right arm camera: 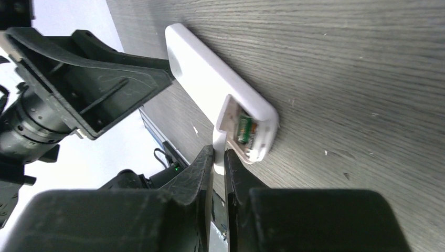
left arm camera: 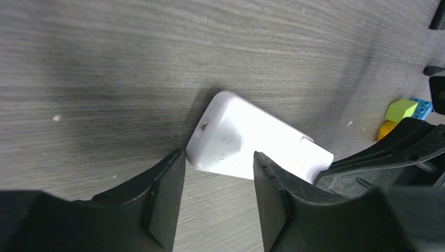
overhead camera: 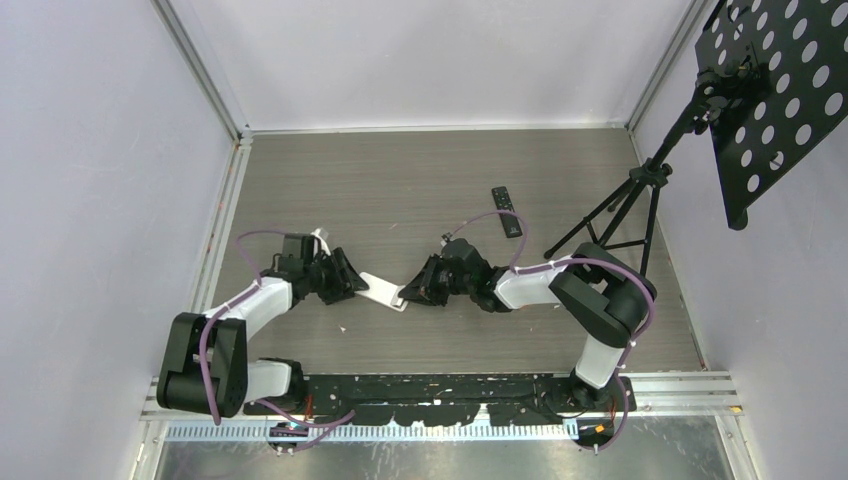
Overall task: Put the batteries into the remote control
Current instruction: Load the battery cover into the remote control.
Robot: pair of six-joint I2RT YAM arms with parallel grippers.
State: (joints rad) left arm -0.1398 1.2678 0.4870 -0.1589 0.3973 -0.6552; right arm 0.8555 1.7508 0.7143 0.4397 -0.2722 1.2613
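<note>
From above, the white remote control (overhead camera: pixel 384 291) lies a little toward the near edge of the table (overhead camera: pixel 420 180), around the middle of its width, with my left claw (overhead camera: pixel 352 280) at one end and my right claw (overhead camera: pixel 408 296) at the other. That view is too small to show either claw's opening.

My left wrist camera shows it: the left fingers (left arm camera: pixel 163 194) stand well apart and hold nothing, with the remote's rounded end just past their tips. Only this view shows green (left arm camera: pixel 400 109), blue (left arm camera: pixel 423 106) and orange (left arm camera: pixel 387 129) blocks beyond the remote.

My right wrist camera alone shows the open battery compartment (right arm camera: pixel 244 128), with something green and orange inside; I cannot tell what. My right fingers are nearly together, pinching a thin white flap (right arm camera: pixel 219 143) at that end.

Only the top view shows a black remote (overhead camera: pixel 507 211) nearer the far edge, and a tripod stand (overhead camera: pixel 640 195) at the right edge.
</note>
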